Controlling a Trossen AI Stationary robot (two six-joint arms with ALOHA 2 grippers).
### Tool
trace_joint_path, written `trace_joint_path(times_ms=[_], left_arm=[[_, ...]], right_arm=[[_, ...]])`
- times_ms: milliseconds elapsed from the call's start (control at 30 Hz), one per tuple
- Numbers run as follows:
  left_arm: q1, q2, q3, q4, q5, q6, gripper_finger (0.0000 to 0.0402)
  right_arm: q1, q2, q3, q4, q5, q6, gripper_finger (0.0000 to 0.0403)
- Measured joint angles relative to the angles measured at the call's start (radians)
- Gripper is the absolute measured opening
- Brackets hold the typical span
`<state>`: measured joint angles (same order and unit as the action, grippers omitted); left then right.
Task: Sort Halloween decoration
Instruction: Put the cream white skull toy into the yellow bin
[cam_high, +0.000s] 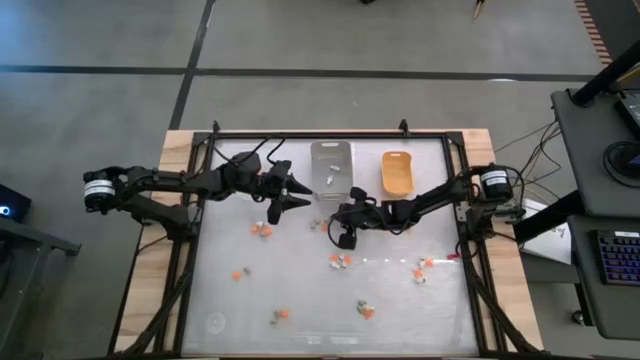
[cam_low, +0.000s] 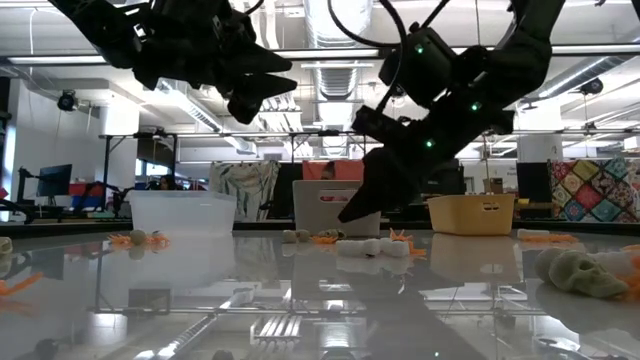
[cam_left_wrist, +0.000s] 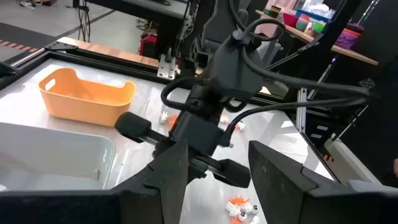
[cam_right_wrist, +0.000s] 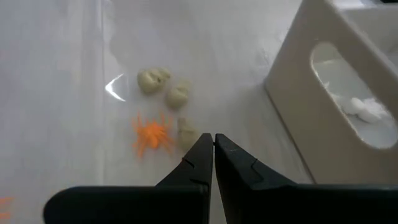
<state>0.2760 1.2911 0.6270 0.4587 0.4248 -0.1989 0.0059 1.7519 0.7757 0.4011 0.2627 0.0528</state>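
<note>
The right claw (cam_right_wrist: 214, 142) was fully closed and empty, its tips pressed together just above the glossy white tabletop (cam_high: 300, 290) near the centre. Directly ahead of those tips lay a small cluster of Halloween decorations — a bright orange spider trinket (cam_right_wrist: 152, 135) and three tan skull-like pieces (cam_right_wrist: 153, 79), the nearest tan piece sitting just beside the tips. At about two o'clock from the claw stood the grey rectangular tray (cam_right_wrist: 339, 93), with a white trinket (cam_right_wrist: 364, 107) lying inside it.

The left claw (cam_high: 292, 190) hung above the tabletop at roughly ten o'clock from the centre, its two dark fingers (cam_left_wrist: 168, 177) spread partway apart and gripping nothing; it pointed toward the right arm's wrist.

Seen from above, the grey tray (cam_high: 331, 168) sat at twelve o'clock and the orange-yellow rectangular tray (cam_high: 397, 171) at about one o'clock. The remaining trinkets were scattered well apart — an orange and white pair (cam_high: 263, 231) near nine o'clock, one orange piece (cam_high: 240, 273) at eight o'clock, more (cam_high: 367, 309) toward five and six o'clock, and a few (cam_high: 422, 268) at four o'clock.
</note>
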Motion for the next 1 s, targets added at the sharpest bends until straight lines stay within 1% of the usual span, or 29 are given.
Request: trace_joint_path(times_ms=[300, 400, 567, 667, 833, 1000], left_arm=[[0.000, 0.000, 0.000, 0.002, 0.000, 0.003, 0.0152], [0.000, 0.000, 0.000, 0.002, 0.000, 0.008, 0.0152], [0.000, 0.000, 0.000, 0.004, 0.000, 0.011, 0.0152], [0.000, 0.000, 0.000, 0.005, 0.000, 0.011, 0.0152], [0.001, 0.000, 0.000, 0.006, 0.000, 0.011, 0.0152], [0.000, 0.000, 0.000, 0.008, 0.000, 0.011, 0.0152]], right_arm=[[0.000, 0.003, 0.000, 0.005, 0.003, 0.011, 0.0014], [0.000, 0.019, 0.000, 0.011, 0.004, 0.034, 0.0030], [0.000, 0.058, 0.001, 0.072, 0.011, 0.042, 0.0075], [0.000, 0.072, 0.002, 0.077, 0.027, 0.052, 0.0095], [0.000, 0.082, 0.003, 0.087, 0.030, 0.060, 0.0111], [0.000, 0.082, 0.003, 0.084, 0.029, 0.055, 0.0112]])
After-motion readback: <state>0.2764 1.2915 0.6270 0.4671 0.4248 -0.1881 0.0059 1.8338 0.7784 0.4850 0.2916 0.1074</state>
